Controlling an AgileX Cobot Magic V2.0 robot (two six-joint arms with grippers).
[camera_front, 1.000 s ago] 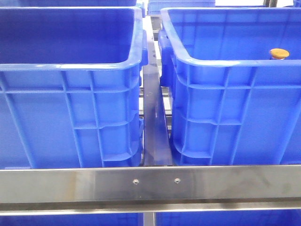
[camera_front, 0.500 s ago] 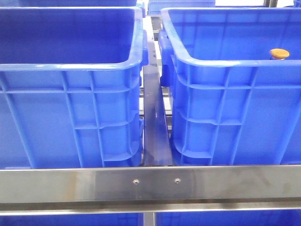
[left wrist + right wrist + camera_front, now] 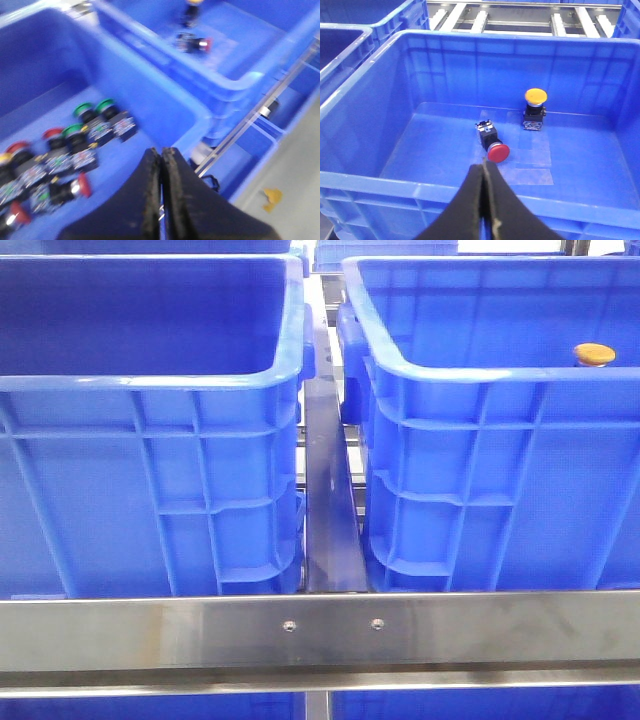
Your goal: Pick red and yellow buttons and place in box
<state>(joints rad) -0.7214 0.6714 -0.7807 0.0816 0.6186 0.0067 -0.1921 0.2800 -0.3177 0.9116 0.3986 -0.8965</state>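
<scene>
Inside rt crate (image 3: 380, 85) — red button (image 3: 497, 151), yellow button (image 3: 535, 96).

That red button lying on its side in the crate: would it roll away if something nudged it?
The red button would probably pivot rather than roll: its round cap could turn, but the squarish dark body should catch. It looks stiff, and the smooth cap may slip.

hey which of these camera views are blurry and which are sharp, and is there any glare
Left wrist view: blurred throughout, the buttons in the crate smeared, the shut left gripper soft-edged. Right wrist view: sharp, the red button and yellow button crisp, pale sheen on the crate floor. Front view: fairly sharp, soft reflections on the steel rail.
</scene>
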